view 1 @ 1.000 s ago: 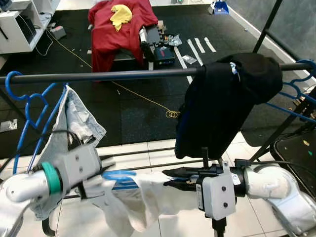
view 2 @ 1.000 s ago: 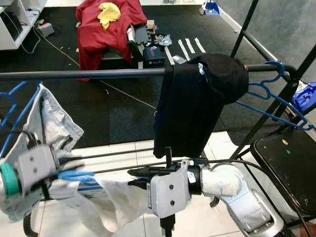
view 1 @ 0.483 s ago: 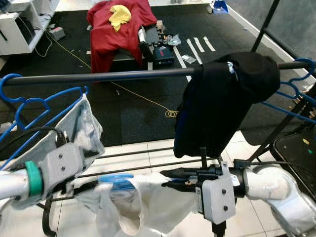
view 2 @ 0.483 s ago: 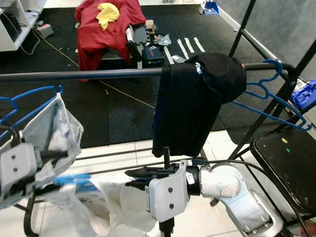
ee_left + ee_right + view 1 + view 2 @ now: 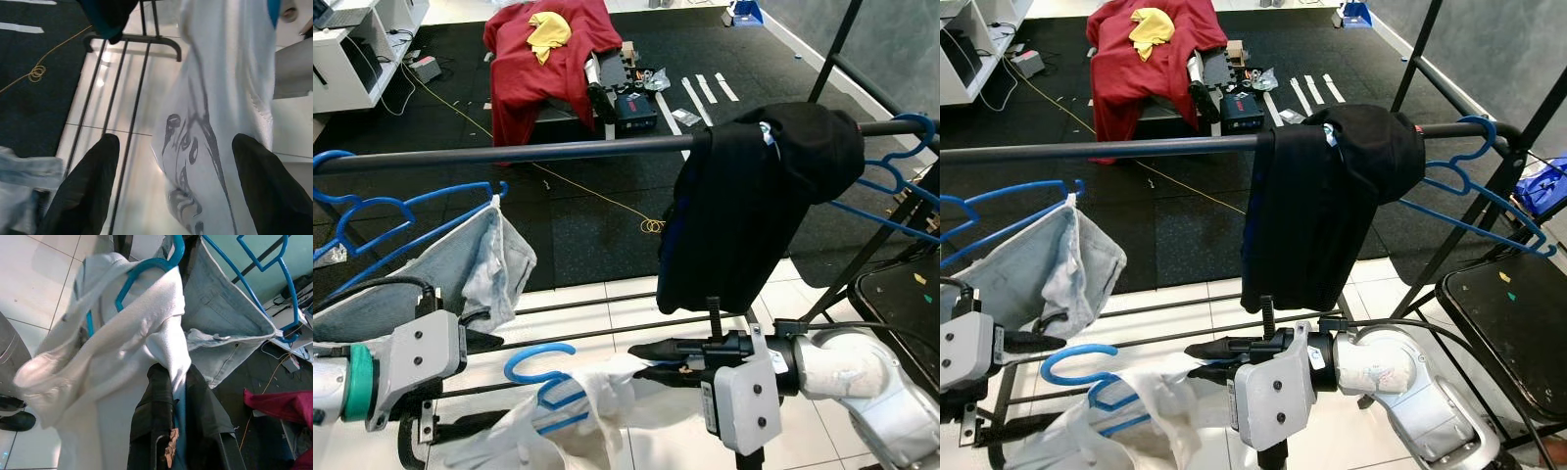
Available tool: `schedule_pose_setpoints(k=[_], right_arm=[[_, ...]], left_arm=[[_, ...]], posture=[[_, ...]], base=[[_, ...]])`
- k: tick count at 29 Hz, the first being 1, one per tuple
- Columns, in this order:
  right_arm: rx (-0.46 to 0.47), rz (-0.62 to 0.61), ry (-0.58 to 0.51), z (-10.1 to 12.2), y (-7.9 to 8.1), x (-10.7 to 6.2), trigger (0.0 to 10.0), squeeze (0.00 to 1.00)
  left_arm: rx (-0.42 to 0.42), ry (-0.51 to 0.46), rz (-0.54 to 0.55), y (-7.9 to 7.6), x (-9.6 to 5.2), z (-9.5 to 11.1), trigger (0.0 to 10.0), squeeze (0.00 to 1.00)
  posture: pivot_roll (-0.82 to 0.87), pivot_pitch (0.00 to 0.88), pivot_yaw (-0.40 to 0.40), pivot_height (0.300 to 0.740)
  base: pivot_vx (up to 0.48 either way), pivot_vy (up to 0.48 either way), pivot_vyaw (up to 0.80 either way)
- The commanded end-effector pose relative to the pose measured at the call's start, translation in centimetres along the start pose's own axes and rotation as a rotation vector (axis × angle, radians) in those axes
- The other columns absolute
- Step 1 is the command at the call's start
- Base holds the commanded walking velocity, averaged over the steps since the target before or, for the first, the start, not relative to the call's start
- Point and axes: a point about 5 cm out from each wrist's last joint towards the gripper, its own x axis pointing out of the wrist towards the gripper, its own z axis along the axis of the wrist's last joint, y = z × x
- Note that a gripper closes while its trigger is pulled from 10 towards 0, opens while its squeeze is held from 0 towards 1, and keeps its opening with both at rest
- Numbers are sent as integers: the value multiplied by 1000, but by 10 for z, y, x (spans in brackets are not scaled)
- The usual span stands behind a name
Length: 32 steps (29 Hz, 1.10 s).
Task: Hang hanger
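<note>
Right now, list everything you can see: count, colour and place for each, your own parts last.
Rail: one, black, across the view.
Black garment: one, draped over the rail, right.
Grey garment: one, on a blue hanger on the rail, left.
Empty hanger: one, blue, at the rail's right end.
White shirt: one, on a blue hanger, below the rail.
Red cloth: one, far floor, yellow cloth on top.
Right hand: shut on the white shirt.
Left hand: open, fingers either side of the shirt.

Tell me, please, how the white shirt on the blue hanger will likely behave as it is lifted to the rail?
Probably floppy: the white shirt sags in folds off the blue hanger. It looks light, thin cloth. Pinched only at one shoulder by the right gripper, it may swing or slide off.
</note>
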Motion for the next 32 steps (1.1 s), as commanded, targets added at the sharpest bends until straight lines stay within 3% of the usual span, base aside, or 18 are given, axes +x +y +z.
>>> schedule_pose_setpoints(k=[1,2,3,4,7,11,13,16,18,21,26,29,32], right_arm=[[-15,-20,-13,2,-2,0,10000,0],[-13,-14,-11,2,0,-1,10000,0],[-13,-14,-11,2,0,-1,10000,0],[-10,-9,-10,2,1,0,10000,0],[-1,7,-21,3,5,1,10000,0],[6,21,-28,4,8,2,10000,0],[7,24,-29,4,9,2,10000,0],[3,23,-14,1,8,0,10000,0],[3,23,-14,1,8,0,10000,0],[-3,20,0,-2,7,-2,10000,0],[-15,-3,14,-4,2,-4,10000,0],[-31,-37,9,-2,-6,-4,10000,0],[-34,-44,4,-1,-9,-3,10000,0]], left_arm=[[-35,-22,13,-2,4,1,10000,0],[-23,-24,162,14,5,-1,10000,0],[-23,-24,162,14,5,-1,10000,0],[-16,-28,274,26,5,-1,10000,0],[-31,-46,357,39,-1,1,10000,0],[-55,-53,354,41,-8,2,10000,0],[-82,-59,321,40,-12,2,10000,0],[-139,-35,42,11,-24,1,10000,0],[-139,-35,42,11,-24,1,10000,0],[-151,-1,-52,-1,-26,-2,9569,0],[-166,4,-66,-11,-16,-7,9765,0],[-188,-51,-6,-19,4,-7,9647,0],[-195,-72,22,-21,11,-6,9255,0]], posture=[[-138,179,95,740],[-133,179,90,740],[-133,179,90,740],[-133,179,90,740],[-132,179,86,740],[-133,180,85,740],[-131,180,84,740],[-127,178,82,740],[-127,178,82,740],[-125,175,82,740],[-128,174,85,740],[-131,173,85,740],[-135,174,84,740]], base=[[0,0,0],[0,0,0],[0,0,0],[0,0,0],[0,0,0],[0,0,0],[0,0,0],[0,0,0],[0,0,0],[0,0,0],[0,0,0],[0,0,0],[0,0,0]])
